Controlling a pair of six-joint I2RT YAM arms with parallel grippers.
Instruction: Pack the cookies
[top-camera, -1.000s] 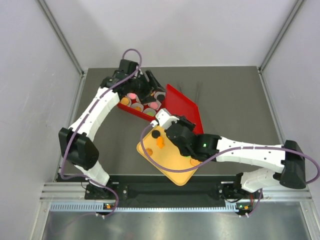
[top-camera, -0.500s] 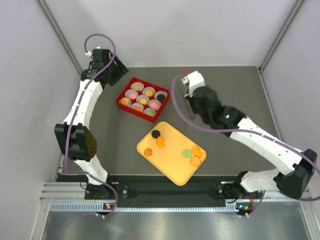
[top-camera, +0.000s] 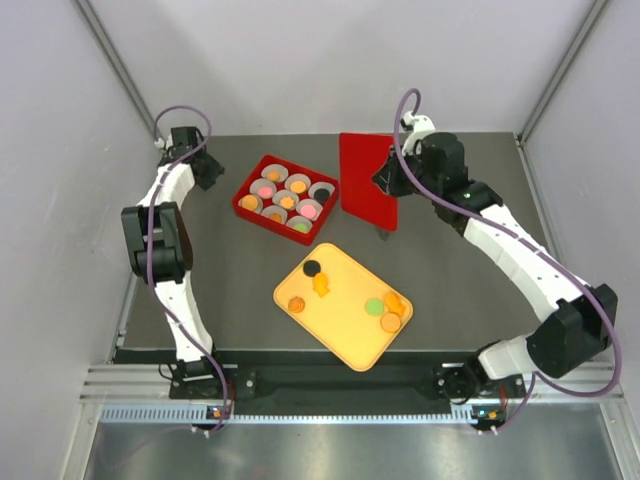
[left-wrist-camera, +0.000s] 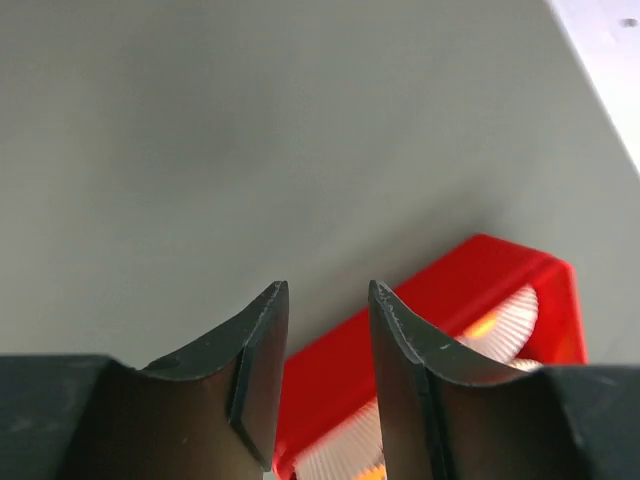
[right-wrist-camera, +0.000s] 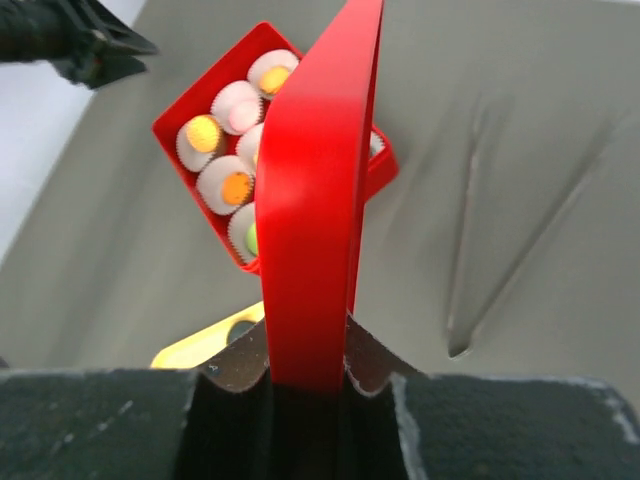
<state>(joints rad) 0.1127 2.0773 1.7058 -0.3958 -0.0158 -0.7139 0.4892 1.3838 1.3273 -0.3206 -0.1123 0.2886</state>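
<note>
Top view only: both arms at once; left end effector (top-camera: 207, 170) at the far-left of the desk (top-camera: 470, 290), right end effector (top-camera: 386, 180) at the far middle-right.
Top view, tray: yellow tray (top-camera: 350, 345) near the front, set at a slant; six loose cookies (top-camera: 321, 285) on it, one black, one green, four orange.
Top view, box: red box (top-camera: 266, 224) behind the tray, apart from it; nine white paper cups (top-camera: 298, 184) in three rows, a coloured disc in each (orange, pink, green, one dark).
Left wrist view only: gap between the fingers seen close; beyond the tips, one corner of the box with pleated cup edges, blurred.
Right wrist view only: lid seen edge-on, running up from the fingers and hiding part of the box behind it.
Left end effector: narrow gap, nothing between the fingers; over bare desk, left of the box and clear of it; contact with the desk not discernible.
Right end effector: clamped on the near edge of the red lid (top-camera: 365, 185); lid lifted, just right of the box.
Materials: lid and box glossy red plastic, lid thin and flat with a turned-up rim; tray smooth, rounded corners; cups fluted paper; cookies small flat rounds; desk matte dark grey.
</note>
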